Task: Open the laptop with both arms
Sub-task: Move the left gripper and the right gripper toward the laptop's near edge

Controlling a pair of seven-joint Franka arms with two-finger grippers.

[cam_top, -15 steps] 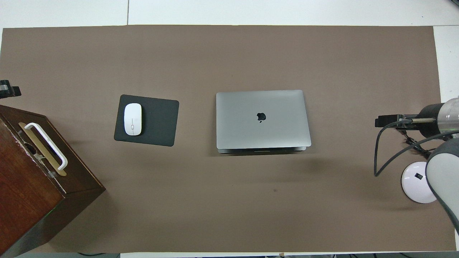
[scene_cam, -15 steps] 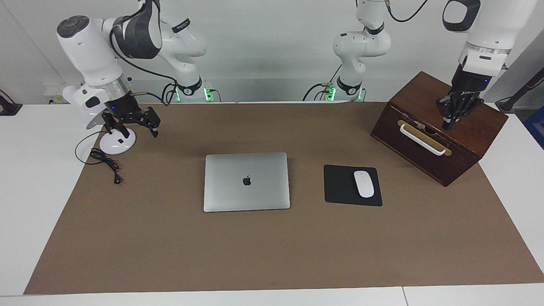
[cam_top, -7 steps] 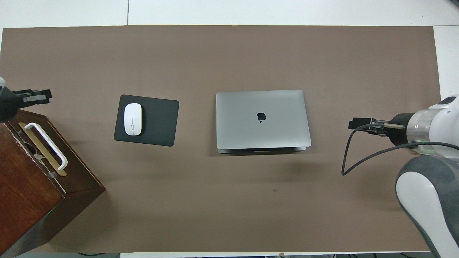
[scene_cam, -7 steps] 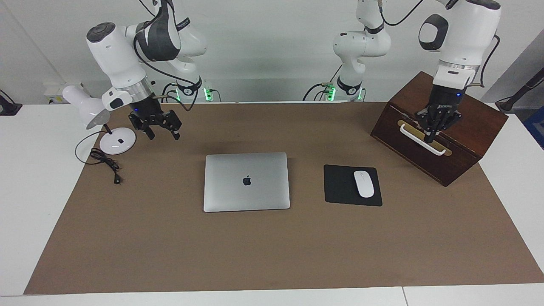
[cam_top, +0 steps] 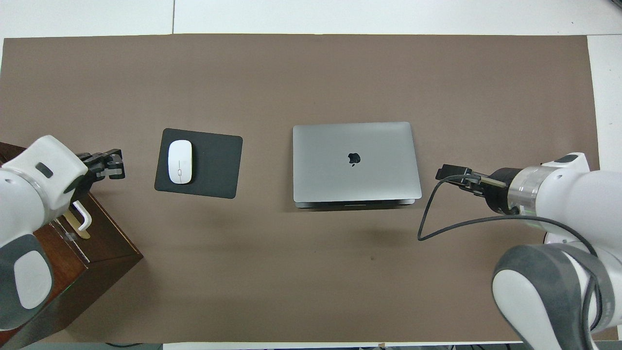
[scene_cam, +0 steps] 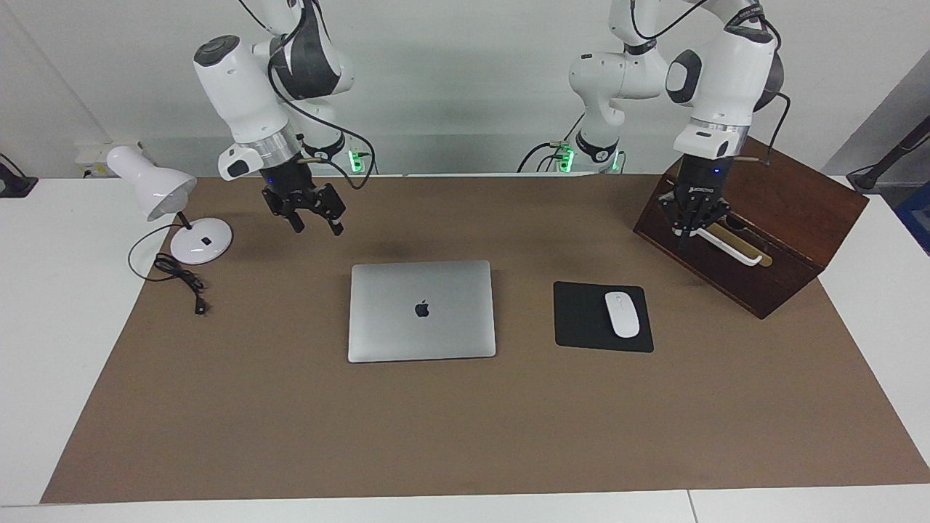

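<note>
The slim silver-grey metal laptop (scene_cam: 421,311) is found lid-down at the middle of the brown-covered desk (scene_cam: 290,428). The right end effector (scene_cam: 317,223), fingers spread, is held over the desk at the laptop's 10 o'clock in the facing view. The left end effector (scene_cam: 686,234), clenched empty, is held before the dark wooden box (scene_cam: 792,211).

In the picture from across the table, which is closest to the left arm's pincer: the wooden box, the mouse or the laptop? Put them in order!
Starting from the left pincer:
1. Wooden box: the pincer hangs at its front, by the white handle.
2. Mouse: on the black pad, toward the middle of the table from the box.
3. Laptop: closed, in the middle of the table, farthest away.
</note>
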